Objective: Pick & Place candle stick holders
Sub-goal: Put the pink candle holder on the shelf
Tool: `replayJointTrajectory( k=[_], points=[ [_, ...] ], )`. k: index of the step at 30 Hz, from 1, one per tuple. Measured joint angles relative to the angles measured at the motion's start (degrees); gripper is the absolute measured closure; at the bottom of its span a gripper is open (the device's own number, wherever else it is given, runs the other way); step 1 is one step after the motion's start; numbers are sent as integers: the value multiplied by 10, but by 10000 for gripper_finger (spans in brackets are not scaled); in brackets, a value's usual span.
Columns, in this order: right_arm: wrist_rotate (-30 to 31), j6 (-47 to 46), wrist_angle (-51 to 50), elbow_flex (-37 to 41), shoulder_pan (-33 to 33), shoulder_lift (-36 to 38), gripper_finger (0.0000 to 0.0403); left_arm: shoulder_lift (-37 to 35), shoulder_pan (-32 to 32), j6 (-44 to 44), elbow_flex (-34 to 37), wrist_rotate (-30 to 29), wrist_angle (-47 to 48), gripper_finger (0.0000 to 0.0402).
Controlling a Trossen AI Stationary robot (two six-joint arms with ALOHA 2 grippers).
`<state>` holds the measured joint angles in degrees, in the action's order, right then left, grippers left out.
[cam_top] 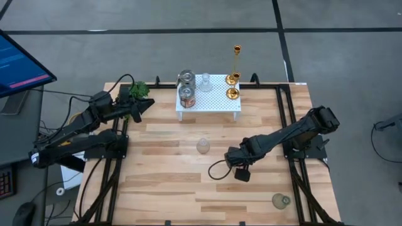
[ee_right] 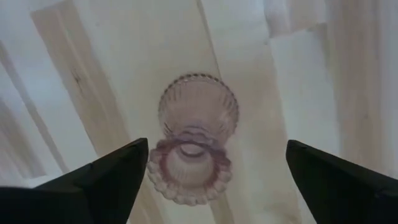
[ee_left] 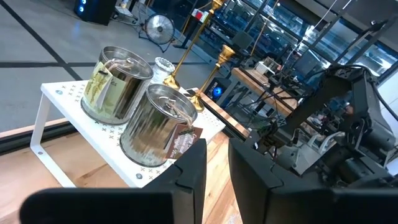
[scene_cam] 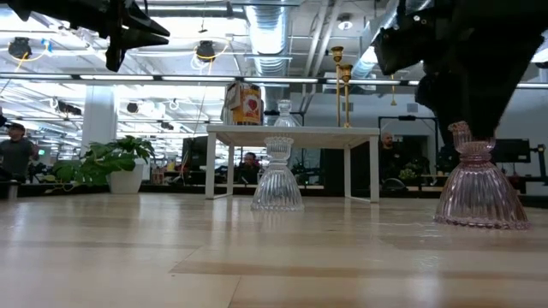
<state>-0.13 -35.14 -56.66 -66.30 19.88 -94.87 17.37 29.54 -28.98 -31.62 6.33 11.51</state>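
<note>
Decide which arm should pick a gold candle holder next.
Probably right: the right gripper has open fingers and an unobstructed way to the shiny gold metal candle stick holders; silvery tin cans stand between them and the left gripper.

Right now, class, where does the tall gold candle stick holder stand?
In the high view, the tall gold candle stick holder stands at the far right corner of the white perforated stand, beside a shorter gold holder, right of the clear glass vase.
</note>
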Motion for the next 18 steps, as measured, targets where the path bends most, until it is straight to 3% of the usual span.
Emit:
replayJointTrajectory(
  k=[11, 14, 18],
  points=[
    [0, 13, 11, 13, -4, 0, 116, 0, 0, 0, 0, 0, 0, 335],
    [-1, 17, 16, 13, -4, 0, 156, 0, 0, 0, 0, 0, 0, 335],
    [-5, 26, 15, 13, -5, 0, 238, 0, 0, 1, 0, 0, 0, 335]
  ],
)
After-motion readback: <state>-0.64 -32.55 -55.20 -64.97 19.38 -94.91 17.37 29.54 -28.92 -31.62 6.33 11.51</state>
